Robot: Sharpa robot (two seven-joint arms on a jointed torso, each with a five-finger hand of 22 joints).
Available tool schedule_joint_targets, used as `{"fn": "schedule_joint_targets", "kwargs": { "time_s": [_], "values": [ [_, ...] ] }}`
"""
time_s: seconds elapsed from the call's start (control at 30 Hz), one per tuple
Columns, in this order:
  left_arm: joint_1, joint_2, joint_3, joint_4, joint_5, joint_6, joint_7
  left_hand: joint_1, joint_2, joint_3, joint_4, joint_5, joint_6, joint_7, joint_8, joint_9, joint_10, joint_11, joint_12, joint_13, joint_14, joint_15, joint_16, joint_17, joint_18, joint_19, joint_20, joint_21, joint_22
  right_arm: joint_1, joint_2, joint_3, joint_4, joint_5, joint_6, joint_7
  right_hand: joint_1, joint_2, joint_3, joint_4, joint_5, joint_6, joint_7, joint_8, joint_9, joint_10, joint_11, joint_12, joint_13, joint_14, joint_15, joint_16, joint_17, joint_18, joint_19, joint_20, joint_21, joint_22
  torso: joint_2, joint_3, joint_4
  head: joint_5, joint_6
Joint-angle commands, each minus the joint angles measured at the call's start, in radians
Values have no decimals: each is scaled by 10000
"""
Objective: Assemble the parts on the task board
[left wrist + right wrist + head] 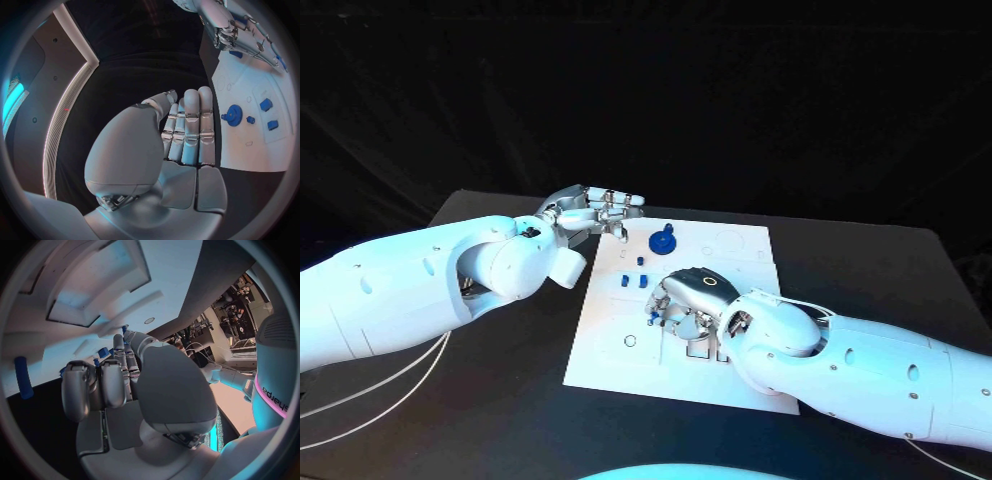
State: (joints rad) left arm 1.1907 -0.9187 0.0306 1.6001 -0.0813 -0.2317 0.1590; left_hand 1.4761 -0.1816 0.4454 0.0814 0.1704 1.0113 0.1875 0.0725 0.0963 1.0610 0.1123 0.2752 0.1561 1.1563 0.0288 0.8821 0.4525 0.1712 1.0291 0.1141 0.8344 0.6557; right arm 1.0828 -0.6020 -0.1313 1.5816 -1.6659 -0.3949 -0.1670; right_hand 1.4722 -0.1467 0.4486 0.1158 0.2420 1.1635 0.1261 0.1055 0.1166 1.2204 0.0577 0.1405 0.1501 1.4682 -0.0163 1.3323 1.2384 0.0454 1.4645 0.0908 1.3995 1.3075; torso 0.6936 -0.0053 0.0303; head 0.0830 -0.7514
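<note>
The white task board (733,250) lies in the middle of the table. A blue gear-like part (662,241) sits near its far edge, with small blue parts (635,281) closer in. My left hand (596,212) hovers at the board's far left corner, fingers straight and side by side, holding nothing (187,130). The gear (234,115) lies just beyond those fingers. My right hand (689,300) is over the board's middle, fingers curled above it. A small blue part (653,318) shows at its fingertips (103,352); whether it is gripped is hidden.
The black table (488,380) surrounds the board, with bare room to the left and far right. A white cable (387,395) trails under my left arm. A blue peg (24,377) lies beside my right hand.
</note>
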Motion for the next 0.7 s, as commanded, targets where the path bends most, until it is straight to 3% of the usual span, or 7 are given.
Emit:
{"fn": "schedule_joint_targets", "kwargs": {
  "time_s": [0.03,0.47,0.7],
  "values": [
    [7,22,6,35,46,58,73,-4,102,-49,-31,11,-46,-16,-18,-13,-55,17,27,14,-58,13,-33,-18,134,-75,10,-66,-16,-39,48,-11,-42,-203,267,-5,-113,-26,74,-19,44,44,3,57,9,71,8,-54,7,423,-38,40,23,-78,316,-62,28,2030,-3,-3,-5,10,-23],
    [7,17,6,40,46,124,17,-4,102,-49,-31,11,-46,-16,-18,-13,-55,17,27,14,-58,13,-33,-18,134,-75,10,-66,-16,-110,194,-23,-195,-350,314,-115,-115,-26,75,-19,44,44,4,56,9,71,8,-55,7,424,-37,41,24,-78,317,-62,29,2031,-2,-7,0,54,-38],
    [8,14,6,44,46,166,-24,-11,107,-65,-32,12,-39,-19,-11,-12,-52,14,41,17,-62,13,-36,-29,135,-78,13,-74,-21,-117,228,-23,-184,-450,659,-207,-151,-29,78,-34,43,46,4,54,13,78,12,-62,6,424,-35,44,22,-78,316,-59,26,2032,-8,-8,1,56,-40]
  ]
}}
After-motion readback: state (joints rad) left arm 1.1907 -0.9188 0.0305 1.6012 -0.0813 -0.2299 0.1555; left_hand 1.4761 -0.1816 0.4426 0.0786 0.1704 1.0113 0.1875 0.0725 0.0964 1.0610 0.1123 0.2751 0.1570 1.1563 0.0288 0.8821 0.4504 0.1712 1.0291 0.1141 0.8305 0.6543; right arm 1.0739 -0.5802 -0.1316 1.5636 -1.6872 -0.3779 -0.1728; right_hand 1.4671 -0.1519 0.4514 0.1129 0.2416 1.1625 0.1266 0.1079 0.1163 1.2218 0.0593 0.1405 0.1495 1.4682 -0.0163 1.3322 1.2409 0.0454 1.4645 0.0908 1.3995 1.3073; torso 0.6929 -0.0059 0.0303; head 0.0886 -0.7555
